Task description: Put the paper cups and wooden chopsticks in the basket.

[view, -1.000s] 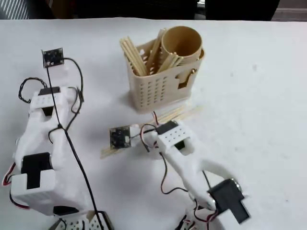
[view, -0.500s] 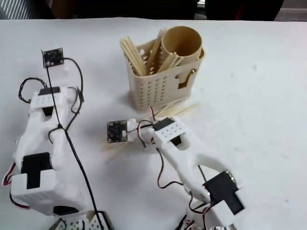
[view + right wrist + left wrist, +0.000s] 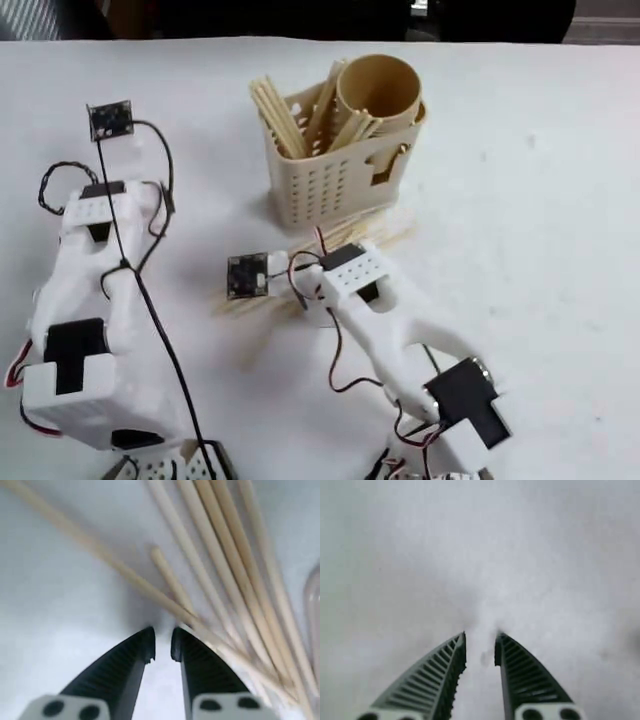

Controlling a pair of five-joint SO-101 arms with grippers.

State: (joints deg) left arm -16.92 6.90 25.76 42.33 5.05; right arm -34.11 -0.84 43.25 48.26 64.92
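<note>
Loose chopsticks point(image 3: 227, 565) lie fanned on the table point(image 3: 540, 200) beside the basket point(image 3: 325, 190) — it holds a cup point(image 3: 380, 85) and more sticks point(image 3: 280, 120). The right gripper point(image 3: 162, 645) sits at the loose ones, jaws narrowly parted, empty; the left gripper point(image 3: 480, 647) — likewise narrow — hangs over bare table.

The basket point(image 3: 335, 190) is matt, perforated plastic; the cup point(image 3: 376, 86) is smooth paper. The chopsticks point(image 3: 278, 120) are bare wood, the table point(image 3: 530, 200) matt white.
</note>
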